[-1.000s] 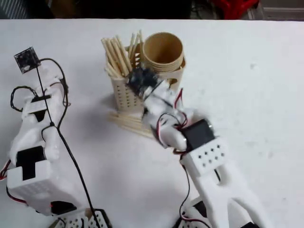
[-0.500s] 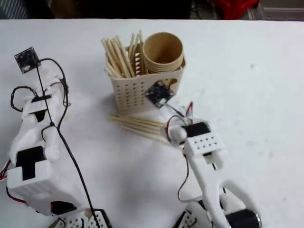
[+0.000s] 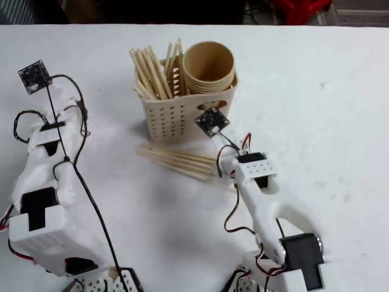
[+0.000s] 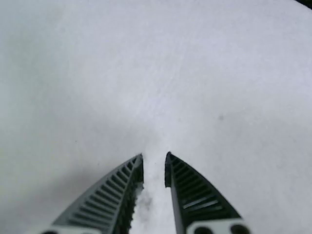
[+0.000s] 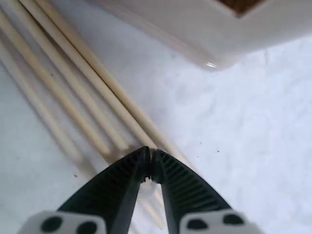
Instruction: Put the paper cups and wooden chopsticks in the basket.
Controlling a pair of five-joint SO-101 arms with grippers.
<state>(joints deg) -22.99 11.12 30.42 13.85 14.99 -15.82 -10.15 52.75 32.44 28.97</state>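
Loose chopsticks (image 3: 176, 161) lie flat, long axis approx. left-right, along basket (image 3: 173, 118) front.

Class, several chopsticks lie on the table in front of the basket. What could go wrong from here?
1. The right gripper sits near one end of the loose chopsticks. Gripped there, one may tilt, slip out or drag its neighbours.
2. The basket is already crowded with standing chopsticks and stacked paper cups. Added sticks could catch on them and fall back out.

obstacles: basket (image 3: 176, 118), loose chopsticks (image 3: 176, 161) just before it | free: table (image 3: 316, 91) to basket's right
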